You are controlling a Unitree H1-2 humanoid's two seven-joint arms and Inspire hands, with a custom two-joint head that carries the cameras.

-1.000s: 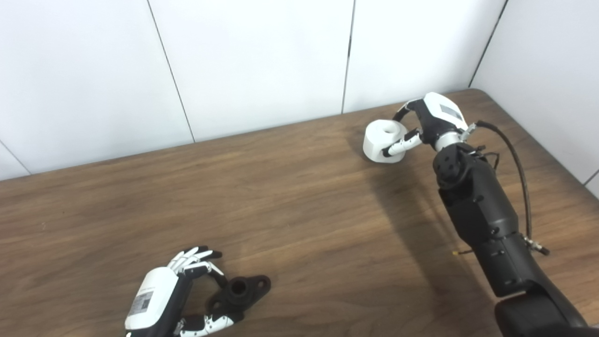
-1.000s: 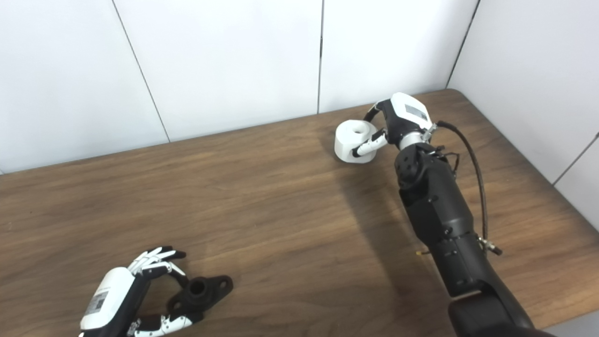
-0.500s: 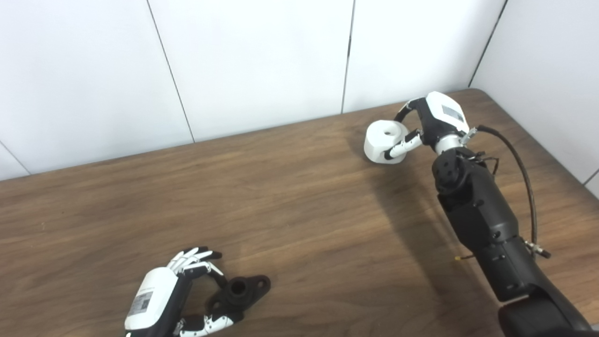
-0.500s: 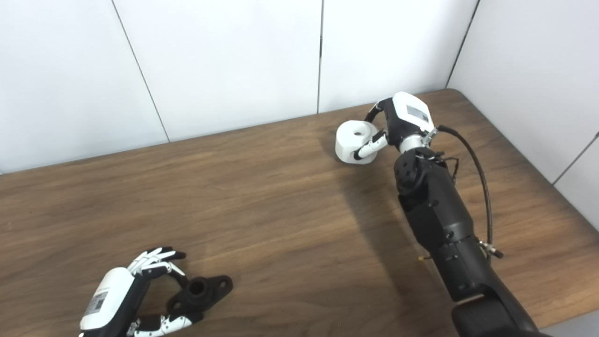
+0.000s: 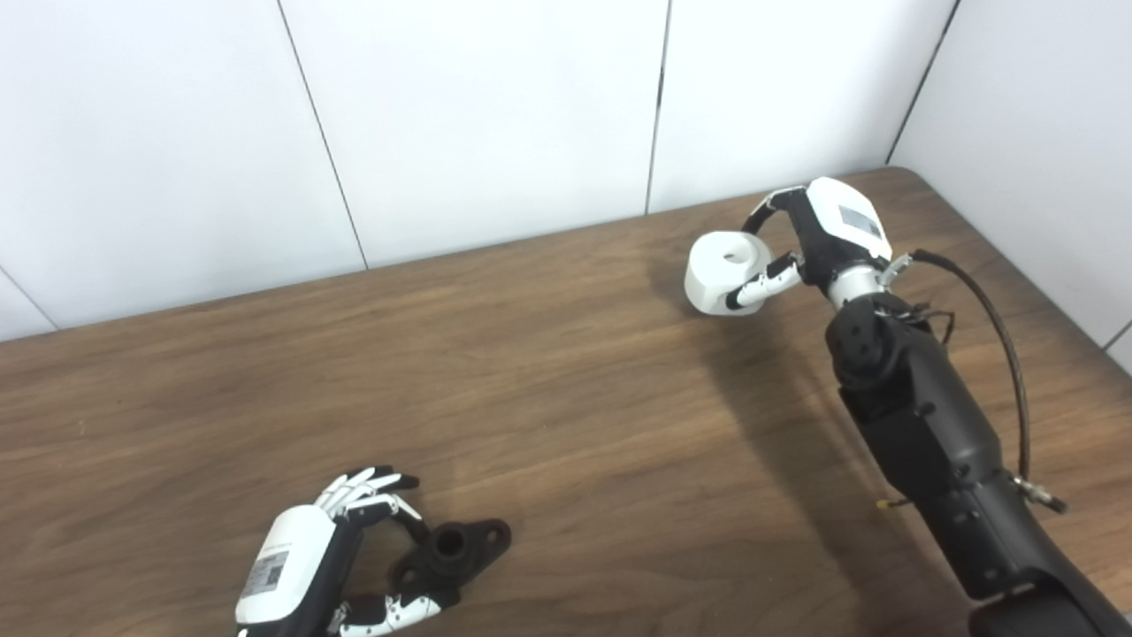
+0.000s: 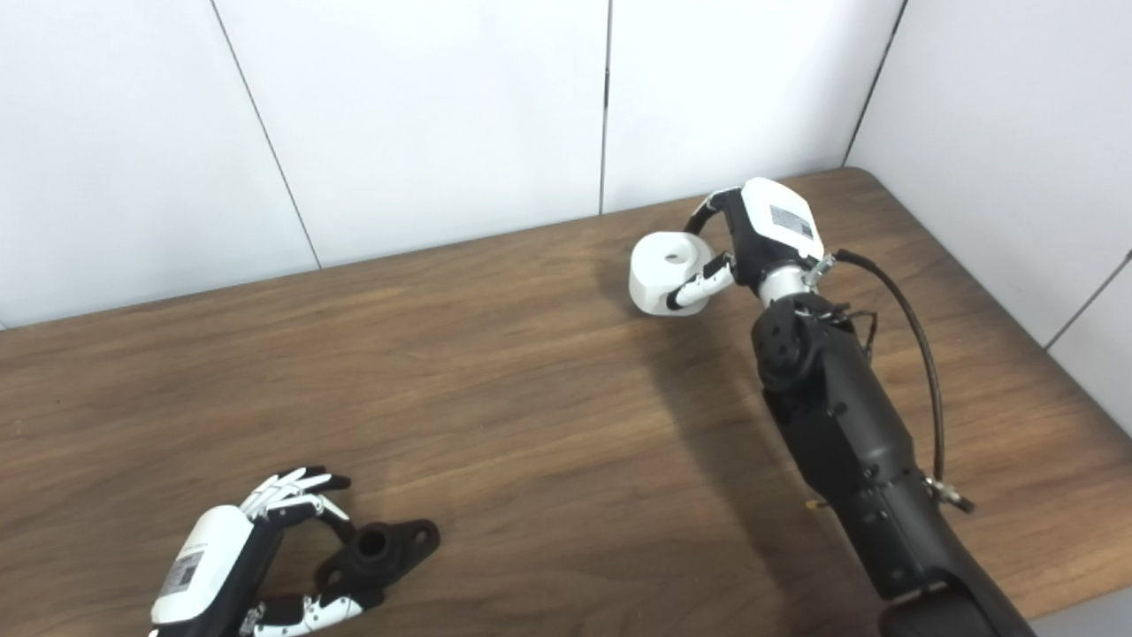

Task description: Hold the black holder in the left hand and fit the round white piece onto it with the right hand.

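surface (image 5: 548,372): wood-grain, unchanged, camera steady.
right hand (image 5: 818,239) at 2 o'clock: over the last second it has lifted a bit and tipped. fingers (image 5: 759,287) are wrapped around the round white piece (image 5: 721,270), one side under it, others over the back. the piece now sits tilted with its bore facing up-left and looks clear of the surface, so i judge pickup done and carry toward the holder next.
left hand (image 5: 296,566) at 7 o'clock: no change. fingers curl loosely around the near end of the black holder (image 5: 451,553), which lies flat on the surface, bore up. can't tell if it is a firm grip. holder not raised yet.
piece and holder well apart.
labels: small grey sticker on the back of each hand, text too small to read.
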